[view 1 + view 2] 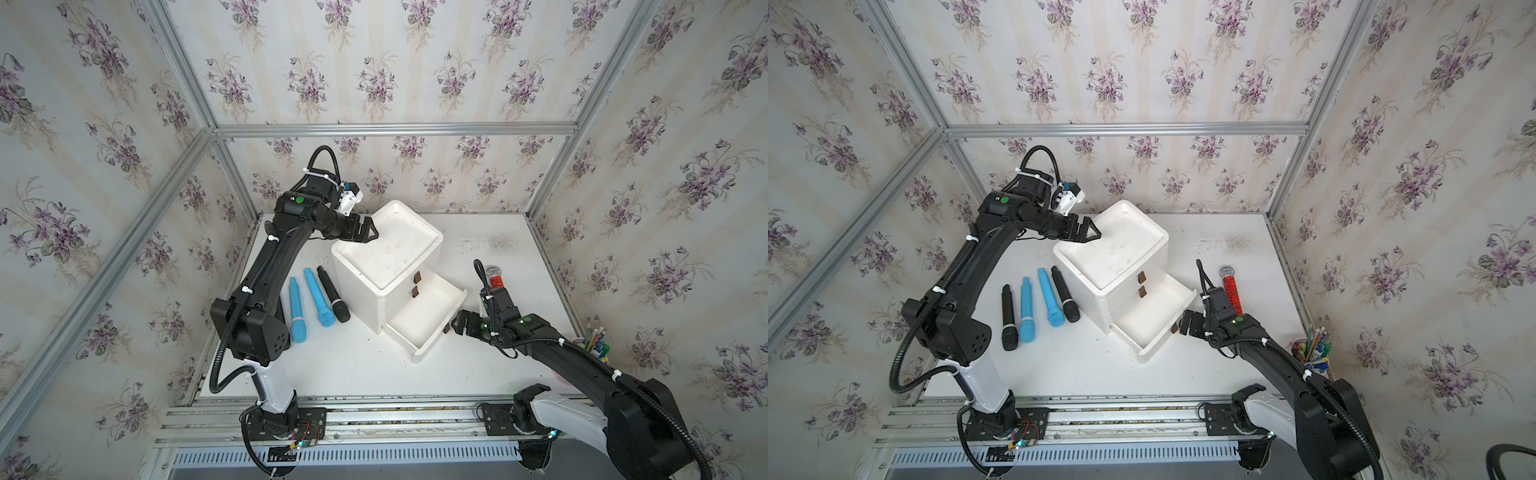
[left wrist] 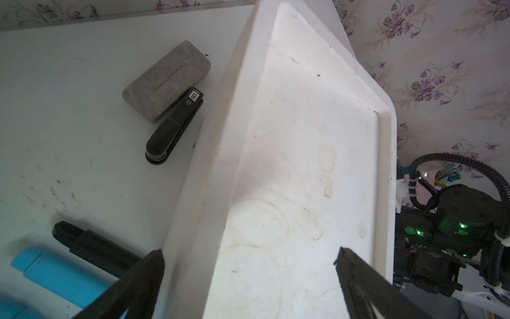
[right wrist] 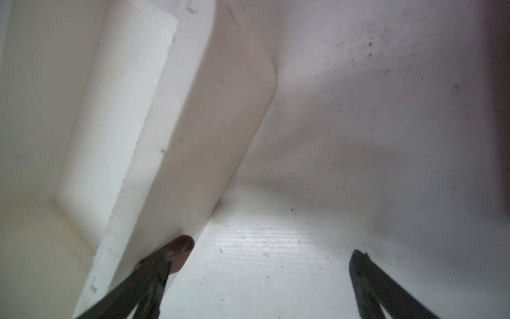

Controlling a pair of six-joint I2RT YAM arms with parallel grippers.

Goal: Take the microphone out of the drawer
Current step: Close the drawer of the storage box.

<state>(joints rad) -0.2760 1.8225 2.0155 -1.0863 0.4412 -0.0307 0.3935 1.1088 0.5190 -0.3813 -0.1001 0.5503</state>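
Floral-papered enclosure, white table (image 1: 353, 365) scuffed with dark specks. White three-drawer cabinet (image 1: 361, 299) stands mid-table. Its bottom drawer (image 1: 436, 340) is pulled out, white floor showing. Red glitter microphone (image 1: 1232, 293) lies on the table just right of that drawer, beside the right arm. Two blue microphones (image 1: 1027, 311) and two black microphones (image 1: 1065, 295) lie in a row left of the cabinet.

Left gripper (image 2: 249, 252) hangs over the cabinet top, jaws spread, empty. Right gripper (image 1: 456, 323) is spread wide and empty, one finger at the drawer's brown handle (image 3: 180, 248); contact unclear.
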